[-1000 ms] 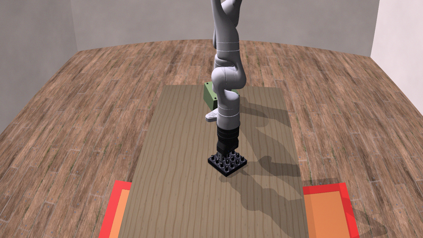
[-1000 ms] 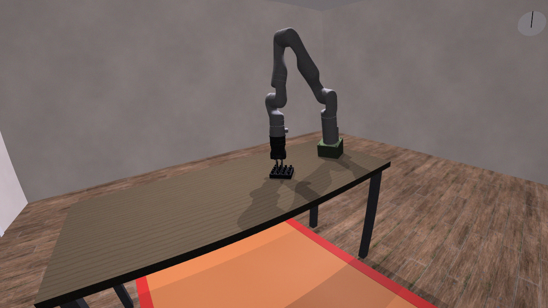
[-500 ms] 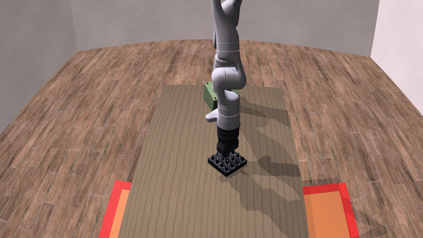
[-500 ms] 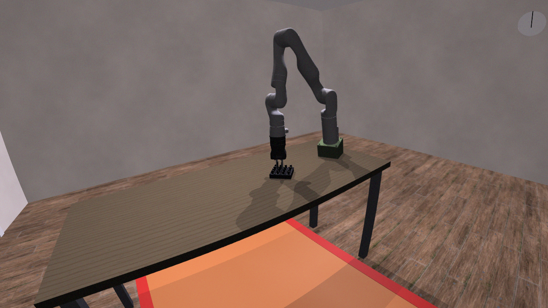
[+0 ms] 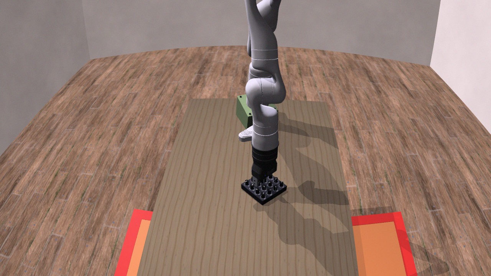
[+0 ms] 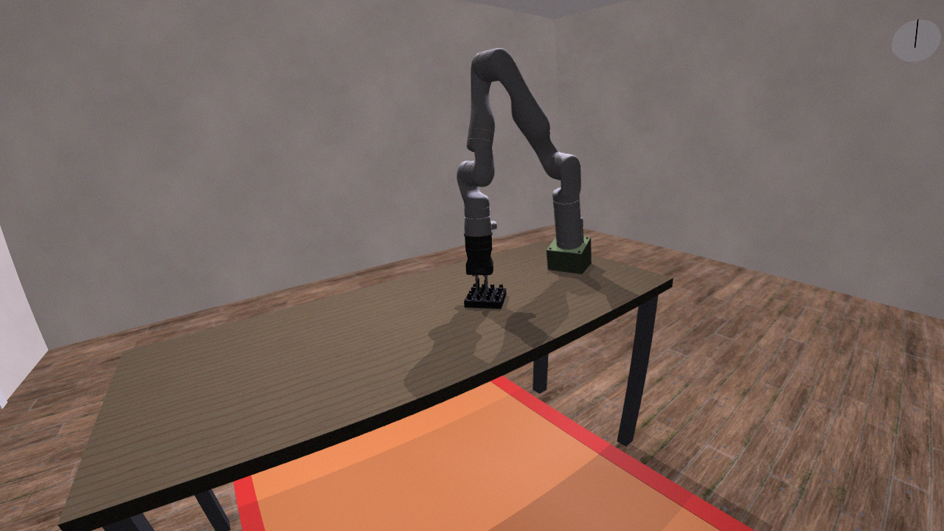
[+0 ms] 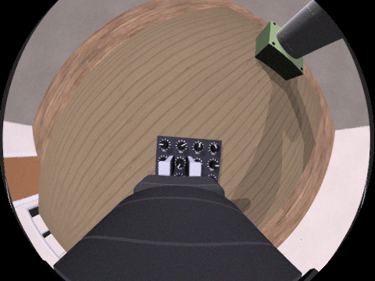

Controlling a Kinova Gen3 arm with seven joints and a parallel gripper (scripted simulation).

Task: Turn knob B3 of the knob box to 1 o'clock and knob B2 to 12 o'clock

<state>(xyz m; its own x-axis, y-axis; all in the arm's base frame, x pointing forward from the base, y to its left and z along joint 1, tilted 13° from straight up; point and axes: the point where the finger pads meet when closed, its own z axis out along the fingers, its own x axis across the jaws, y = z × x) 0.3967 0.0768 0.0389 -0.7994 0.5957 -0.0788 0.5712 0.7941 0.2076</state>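
Wood-grained tabletop [image 5: 206, 154] [image 6: 296, 343] [image 7: 117, 97], between long edges, bore the black square knob box [image 5: 252, 196] [image 6: 484, 304] [image 7: 190, 140]; jaws stood part-open, gripping nothing; completed turns unverifiable.

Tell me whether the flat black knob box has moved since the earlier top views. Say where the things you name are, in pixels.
No; the flat black knob box [image 5: 262, 201] sits unmoved against the wooden table [image 5: 206, 223].
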